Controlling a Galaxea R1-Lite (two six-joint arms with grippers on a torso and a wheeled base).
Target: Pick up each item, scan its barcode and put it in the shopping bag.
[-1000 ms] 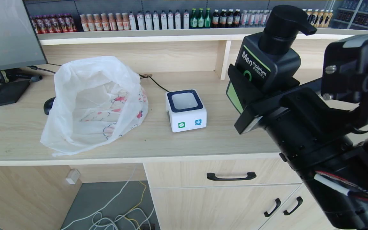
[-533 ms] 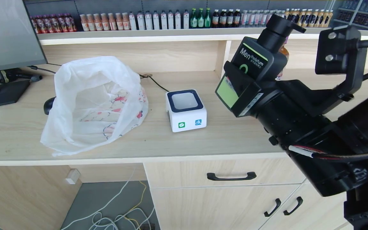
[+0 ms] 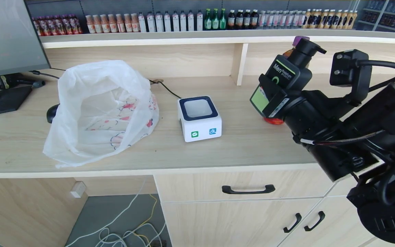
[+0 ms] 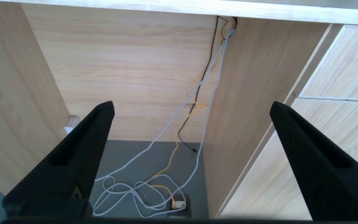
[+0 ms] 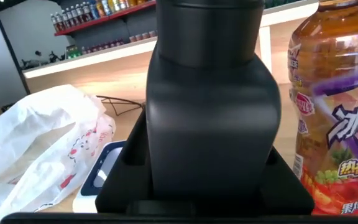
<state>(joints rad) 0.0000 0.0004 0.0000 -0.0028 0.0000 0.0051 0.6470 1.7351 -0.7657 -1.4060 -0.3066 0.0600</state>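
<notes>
Right jaws clenched on pump bottle [image 3: 286, 73] at lower body; rigid, probably heavy, slick; avoid pump head. Left jaws released, empty.

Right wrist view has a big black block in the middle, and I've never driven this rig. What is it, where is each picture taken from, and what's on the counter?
That black block is a pump bottle clamped in the robot's right hand; the camera sits on that wrist, just behind it. The head view looks down from the robot's head at the wooden counter. On it are a white shopping bag at left and a white scanner in the middle. The held bottle hangs above the counter at right, with a tea bottle standing just behind it. The left wrist view looks past the open left hand at cables under the counter.
</notes>
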